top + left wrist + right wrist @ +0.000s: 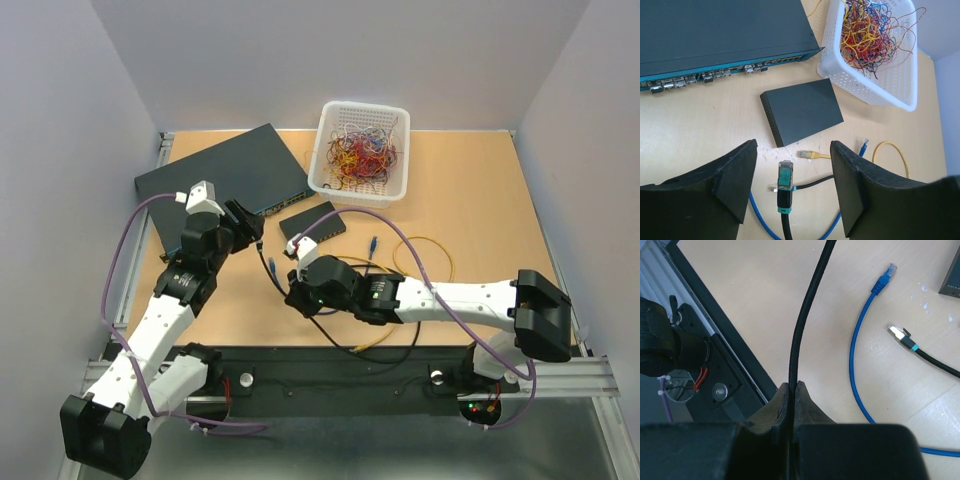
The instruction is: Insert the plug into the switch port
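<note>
Jaws: R gripper (793,386) clamped on black cable (805,315), L gripper (794,147) spread wide, gripping nothing. Plug (785,176) sits btwn L fingers (735,175), tip toward switch (801,111), still well away from it.

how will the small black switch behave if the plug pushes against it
Probably slides: the small black switch lies loose on the smooth table, nothing bracing it. Likely light, being thin and small. Unlikely to tip, since it sits flat.
</note>
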